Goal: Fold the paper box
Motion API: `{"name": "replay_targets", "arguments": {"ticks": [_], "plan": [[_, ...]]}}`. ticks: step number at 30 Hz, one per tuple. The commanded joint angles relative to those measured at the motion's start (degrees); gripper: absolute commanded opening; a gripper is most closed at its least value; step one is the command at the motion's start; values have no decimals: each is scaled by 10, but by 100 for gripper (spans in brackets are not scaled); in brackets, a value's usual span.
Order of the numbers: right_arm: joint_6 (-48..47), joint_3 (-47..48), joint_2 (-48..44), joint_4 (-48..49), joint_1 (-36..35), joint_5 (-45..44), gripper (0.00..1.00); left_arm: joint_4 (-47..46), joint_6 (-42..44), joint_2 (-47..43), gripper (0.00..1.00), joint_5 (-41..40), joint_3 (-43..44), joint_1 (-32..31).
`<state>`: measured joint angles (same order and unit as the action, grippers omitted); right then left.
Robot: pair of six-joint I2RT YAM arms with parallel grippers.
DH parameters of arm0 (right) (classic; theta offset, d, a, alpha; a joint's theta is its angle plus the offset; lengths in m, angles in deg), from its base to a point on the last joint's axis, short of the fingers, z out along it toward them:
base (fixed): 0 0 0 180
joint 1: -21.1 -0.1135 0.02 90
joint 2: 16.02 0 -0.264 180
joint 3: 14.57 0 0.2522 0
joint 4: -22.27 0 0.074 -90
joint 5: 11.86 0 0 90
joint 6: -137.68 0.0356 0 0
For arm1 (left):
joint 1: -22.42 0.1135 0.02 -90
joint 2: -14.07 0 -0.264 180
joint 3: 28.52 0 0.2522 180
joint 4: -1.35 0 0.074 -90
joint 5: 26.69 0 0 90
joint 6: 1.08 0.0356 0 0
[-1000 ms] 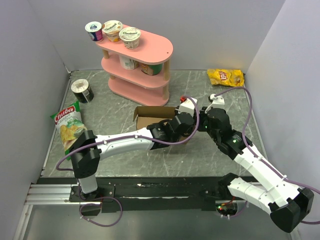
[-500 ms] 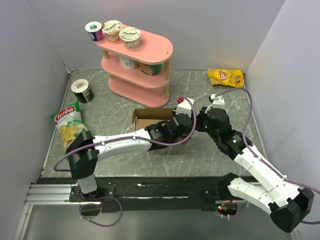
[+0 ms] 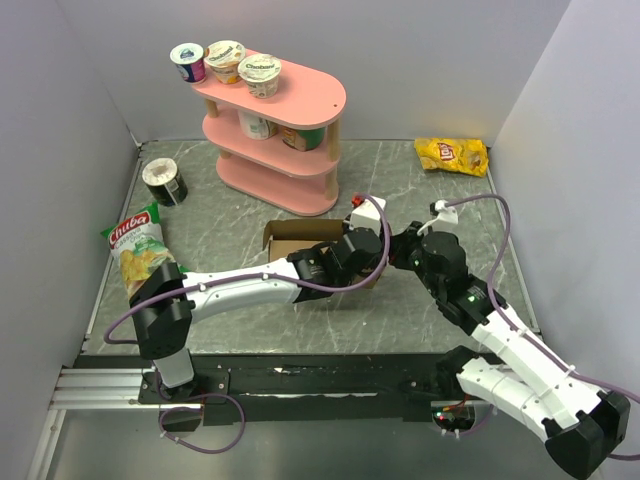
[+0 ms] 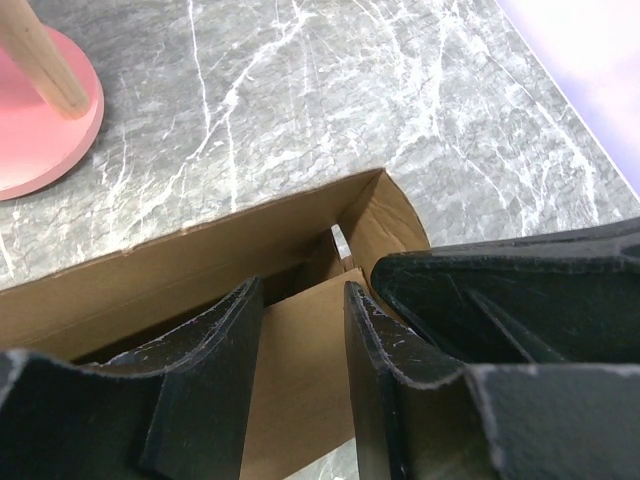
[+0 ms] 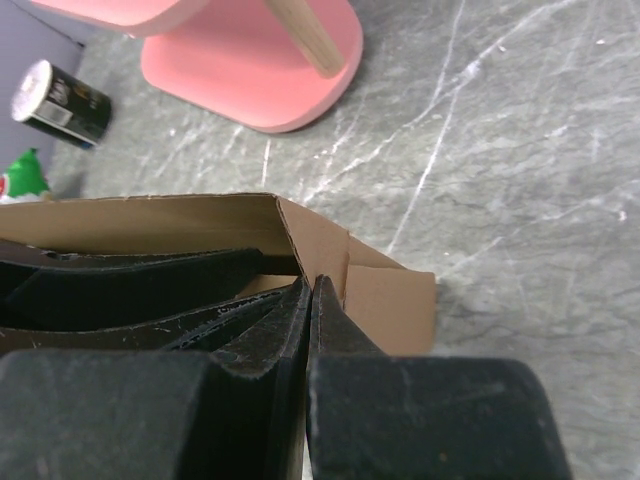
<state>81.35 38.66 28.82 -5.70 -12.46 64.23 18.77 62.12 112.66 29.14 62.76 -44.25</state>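
While both arms reach toward the middle of the table (image 3: 220, 215), the paper box (image 3: 295, 238) lies there on the gray top. It sits near the foot of the pink shelf (image 3: 275, 130), with its open side up and its walls standing.

The left gripper (image 3: 352, 262) comes in from the left and reaches the right part of the box. Seen from the left wrist, the left gripper (image 4: 300, 300) has its two fingers (image 4: 215, 350) partly apart. Brown card shows in the gap between them. The far wall of the box (image 4: 150, 270) runs across just past the tips. The pictures do not show the fingers squeezing anything.

The right gripper (image 3: 398, 255) meets the box at its right end. Seen from the right wrist, the right gripper (image 5: 310, 288) has its fingers pressed tight together. The tips sit at the corner of the box (image 5: 310, 235), right beside a small flap (image 5: 390, 300) that sticks out.

A green bag of chips (image 3: 135, 250) lies far to the left. A dark can (image 3: 163, 182) stands upright by the back left. A yellow bag (image 3: 452, 153) lies at the back right. Three cups (image 3: 225, 62) stand on top of the shelf.
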Motion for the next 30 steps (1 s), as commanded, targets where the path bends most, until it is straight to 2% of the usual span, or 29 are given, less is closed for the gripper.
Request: {"name": "replay_targets", "arguments": {"ticks": [1,18,27,30], "plan": [[25,-42,0,-48,-12,38,0,99,4,22,42,18,-29,19],[-33,-59,25,-96,-89,-94,0,100,-2,22,43,42,-14,39],[-42,-72,20,-114,-92,-100,0,87,4,6,44,56,-26,44],[-35,-69,22,-112,-96,-111,0,75,24,-3,49,68,-27,44]]}}
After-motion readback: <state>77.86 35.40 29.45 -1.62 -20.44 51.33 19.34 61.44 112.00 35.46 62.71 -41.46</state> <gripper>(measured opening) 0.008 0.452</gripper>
